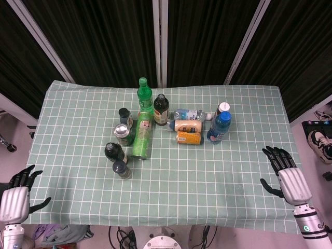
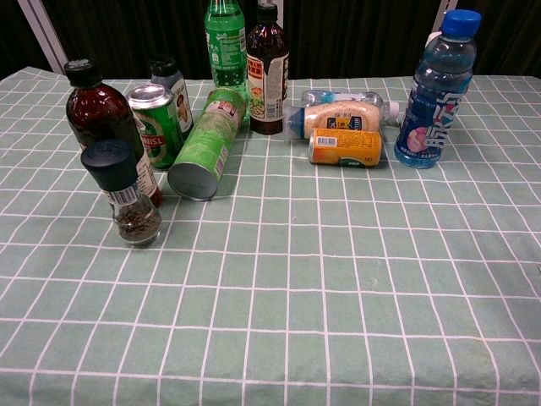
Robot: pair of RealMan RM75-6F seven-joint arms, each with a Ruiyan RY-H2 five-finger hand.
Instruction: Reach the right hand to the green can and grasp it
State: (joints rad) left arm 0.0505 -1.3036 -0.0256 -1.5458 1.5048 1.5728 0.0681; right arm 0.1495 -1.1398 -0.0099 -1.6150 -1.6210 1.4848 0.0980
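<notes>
A short green drink can (image 1: 123,134) (image 2: 159,123) stands upright left of centre, among the bottles. Against its right side lies a long green tube can (image 1: 141,136) (image 2: 205,145), tipped over with its base toward me. My right hand (image 1: 288,174) hovers at the table's right front edge, fingers apart and holding nothing, far to the right of both cans. At the front left corner, off the table, my left hand (image 1: 18,194) is also empty with its fingers apart. The chest view shows neither hand.
Around the cans stand a dark-lidded spice jar (image 2: 131,199), a dark bottle (image 2: 101,114), a green soda bottle (image 1: 144,98) and a brown sauce bottle (image 1: 161,109). To the right lie an orange can (image 1: 188,137) and a clear bottle (image 1: 189,114); a blue drink bottle (image 1: 220,127) stands there.
</notes>
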